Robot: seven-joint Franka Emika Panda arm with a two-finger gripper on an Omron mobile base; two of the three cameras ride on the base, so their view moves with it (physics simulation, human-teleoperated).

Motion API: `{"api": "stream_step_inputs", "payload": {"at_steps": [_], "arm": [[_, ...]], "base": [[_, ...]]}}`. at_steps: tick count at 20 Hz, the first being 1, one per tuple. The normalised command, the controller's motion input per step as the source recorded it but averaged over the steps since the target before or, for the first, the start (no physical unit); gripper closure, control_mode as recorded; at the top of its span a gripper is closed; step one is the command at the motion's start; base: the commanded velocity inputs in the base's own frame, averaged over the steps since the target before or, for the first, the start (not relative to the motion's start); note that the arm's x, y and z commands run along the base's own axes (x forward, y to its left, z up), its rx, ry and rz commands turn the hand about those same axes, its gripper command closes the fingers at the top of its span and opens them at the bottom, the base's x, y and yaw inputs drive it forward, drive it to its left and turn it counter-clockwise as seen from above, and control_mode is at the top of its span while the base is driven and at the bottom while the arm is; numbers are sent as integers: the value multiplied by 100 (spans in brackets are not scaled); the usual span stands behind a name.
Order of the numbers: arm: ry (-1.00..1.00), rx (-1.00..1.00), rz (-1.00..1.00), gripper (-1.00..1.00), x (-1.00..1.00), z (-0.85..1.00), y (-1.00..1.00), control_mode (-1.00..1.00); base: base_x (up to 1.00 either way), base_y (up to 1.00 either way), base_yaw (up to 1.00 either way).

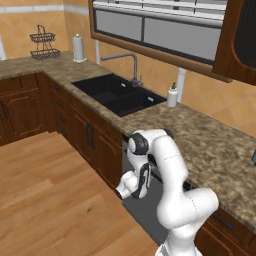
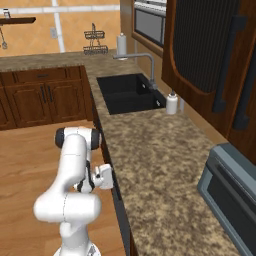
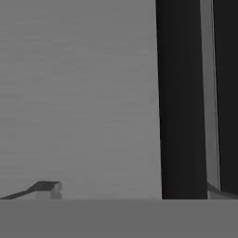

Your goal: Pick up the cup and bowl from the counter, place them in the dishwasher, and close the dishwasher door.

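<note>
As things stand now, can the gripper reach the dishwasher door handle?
Probably yes. The open gripper hangs low, right in front of the grey dishwasher door, with its dark bar handle close ahead and nothing between them.

A long speckled counter (image 1: 210, 145) is running from the upper left of the frame down to the lower right, over dark wooden cabinets (image 1: 95, 140). A black double sink (image 1: 117, 95) is sitting in it at upper centre, with a grey faucet (image 1: 131, 65) rising behind. A white soap bottle (image 1: 172, 96) is standing just right of the sink. A paper towel roll (image 1: 78, 48) and a wire rack (image 1: 44, 44) are standing at upper left. The white arm (image 1: 170, 190) is bending at lower centre, its hand hanging before the grey dishwasher door (image 1: 150, 212).
</note>
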Motion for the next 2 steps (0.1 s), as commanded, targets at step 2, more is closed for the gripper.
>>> {"api": "stream_step_inputs", "payload": {"at_steps": [2], "arm": [[0, -3, 0, -100, 17, -60, -22, -100]], "base": [[0, 0, 0]]}}
